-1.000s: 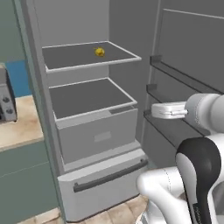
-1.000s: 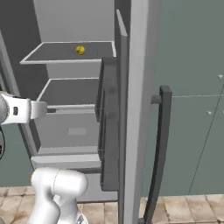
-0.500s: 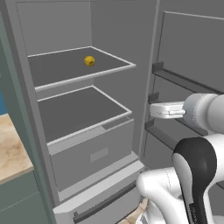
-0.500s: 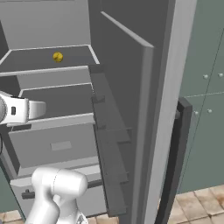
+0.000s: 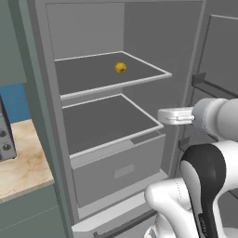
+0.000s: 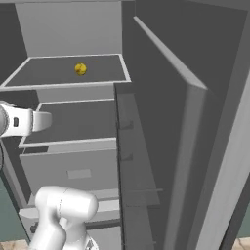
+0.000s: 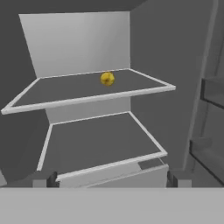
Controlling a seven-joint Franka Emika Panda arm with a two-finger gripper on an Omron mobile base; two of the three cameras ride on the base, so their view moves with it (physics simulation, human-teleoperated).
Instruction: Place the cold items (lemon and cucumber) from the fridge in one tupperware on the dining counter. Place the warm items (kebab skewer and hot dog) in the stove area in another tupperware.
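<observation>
1. I face the open fridge (image 5: 139, 37). The lemon (image 5: 120, 68) sits toward the back of the upper shelf (image 5: 139, 79), upper middle of the left base view, and just above centre in my hand view.
2. My gripper (image 7: 113, 178) is spread wide and empty. Its two dark tips stand at the lower corners of the hand view, well apart from the lemon and level with the front edge of the lower shelf (image 5: 111, 121).
3. The step in hand, as I judge it, is the reach for the lemon. To do it well I should rise above the upper shelf's front rail before going in, so my fingers clear its white edge.
4. I should approach along the shelf, centred on the fruit, and close only once it lies between the tips. It is round and likely to roll if nudged from one side.
5. The open door (image 6: 161, 146) stands close on the right of the right base view, so I should keep my wrist away from its racks.
6. I cannot make out the cucumber here; it may be in the drawer (image 5: 121, 172) below the shelves.
</observation>
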